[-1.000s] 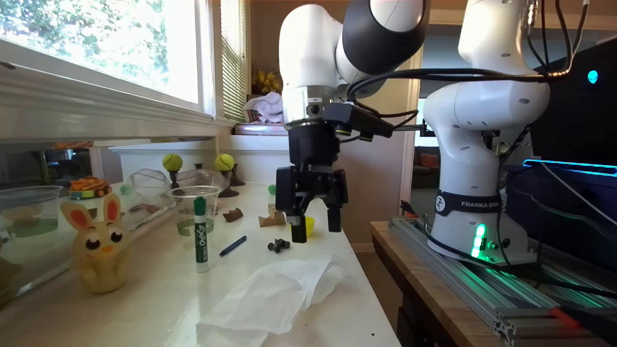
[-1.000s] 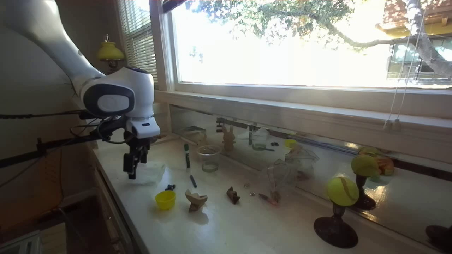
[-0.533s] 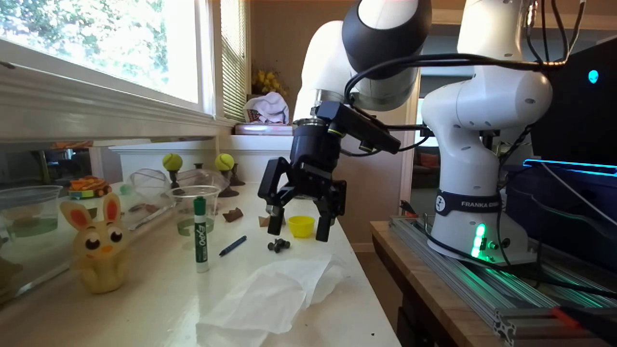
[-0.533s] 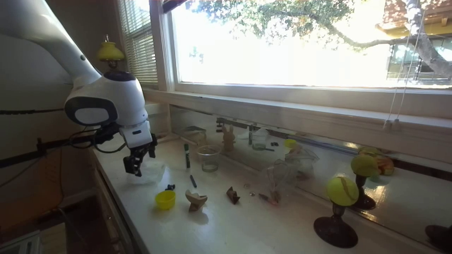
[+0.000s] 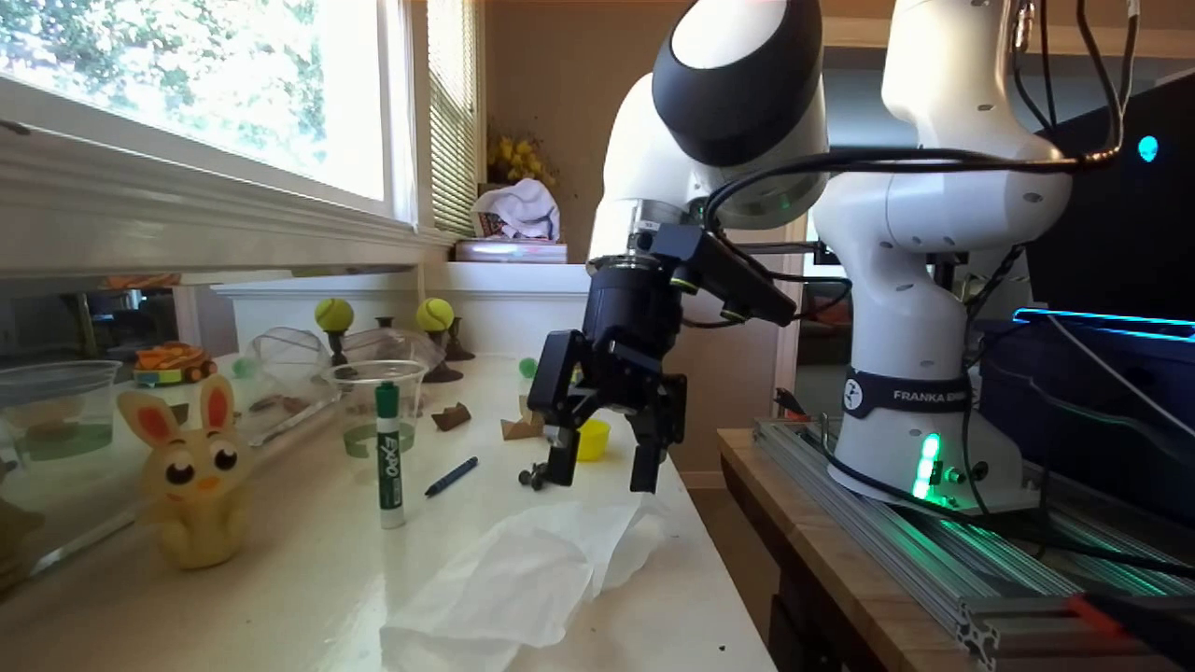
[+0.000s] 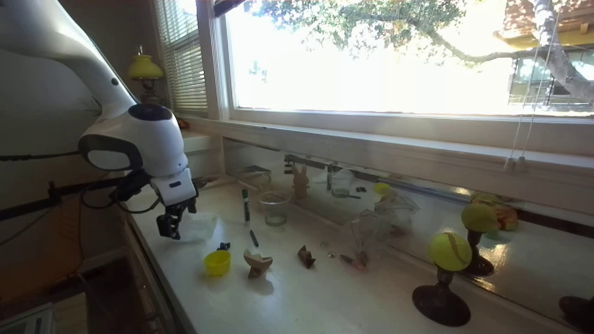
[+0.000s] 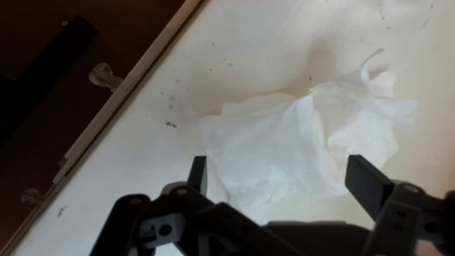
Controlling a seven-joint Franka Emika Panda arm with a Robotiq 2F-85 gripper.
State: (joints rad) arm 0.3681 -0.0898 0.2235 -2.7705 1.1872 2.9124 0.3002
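tissue paper (image 7: pixel 266 149) is lying crumpled on the white counter (image 7: pixel 138 153), looking thin, white and creased | gripper (image 7: pixel 277 170) is hovering near it, fingers standing wide apart | in an exterior view the paper is running out of frame, the yellow cup (image 5: pixel 595 441) hiding partly behind a finger

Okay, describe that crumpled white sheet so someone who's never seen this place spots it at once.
Look for the long white counter below the large window. Near its edge opposite the window, close to the open black hand, lies a thin, paper-like sheet. Unlike its neighbours, the standing green marker and the yellow cup, it is loose, creased and nearly as white as the counter.
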